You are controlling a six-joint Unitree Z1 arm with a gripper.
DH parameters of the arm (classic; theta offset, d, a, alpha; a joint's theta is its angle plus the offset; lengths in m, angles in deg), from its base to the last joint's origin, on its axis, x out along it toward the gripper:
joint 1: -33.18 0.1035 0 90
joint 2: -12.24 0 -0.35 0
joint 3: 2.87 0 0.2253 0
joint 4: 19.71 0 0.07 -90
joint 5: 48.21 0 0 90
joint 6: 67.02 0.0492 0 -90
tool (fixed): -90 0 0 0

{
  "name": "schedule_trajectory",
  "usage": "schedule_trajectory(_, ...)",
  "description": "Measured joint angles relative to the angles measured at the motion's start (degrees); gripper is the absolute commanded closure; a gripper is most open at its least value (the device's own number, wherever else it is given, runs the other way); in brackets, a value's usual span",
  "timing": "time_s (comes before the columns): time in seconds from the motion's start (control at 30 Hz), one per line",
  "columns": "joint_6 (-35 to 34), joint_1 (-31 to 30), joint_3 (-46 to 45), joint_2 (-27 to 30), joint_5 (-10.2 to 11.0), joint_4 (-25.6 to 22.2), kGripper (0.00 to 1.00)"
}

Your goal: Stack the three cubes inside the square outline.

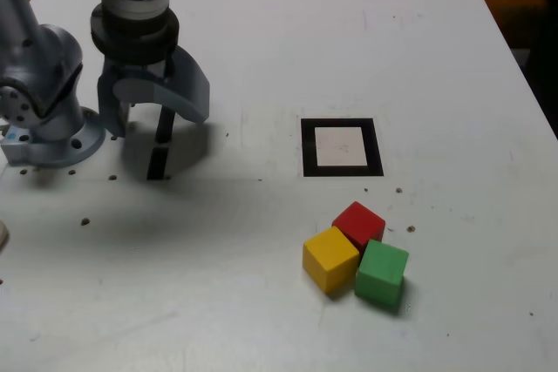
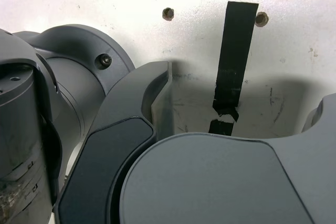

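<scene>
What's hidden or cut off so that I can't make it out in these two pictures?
- Exterior view: the undersides of the red cube, yellow cube and green cube, which face the table.
- Exterior view: part of the black tape, behind the claw.
- Exterior view: what the pale thing is; the left edge cuts it off.
- Wrist view: one side of the claw, cut off by the picture's edge.

Red cube [image 1: 358, 225], yellow cube [image 1: 330, 259], green cube [image 1: 381, 273], all solid colour; sq. outline [image 1: 309, 147] blk w/ pale pinkish-white centre, table [image 1: 235, 285] greyish-white w/ dk. spots!
</scene>
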Motion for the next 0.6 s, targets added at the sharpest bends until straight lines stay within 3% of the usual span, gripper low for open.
schedule_trajectory(0.47, 1.10, 0.00, -0.25, 1.96, -0.60, -0.48, 0.01)
schedule_trajectory(0.6, 1.10, -0.77, 1.33, 3.80, -1.30, -4.50, 0.00)
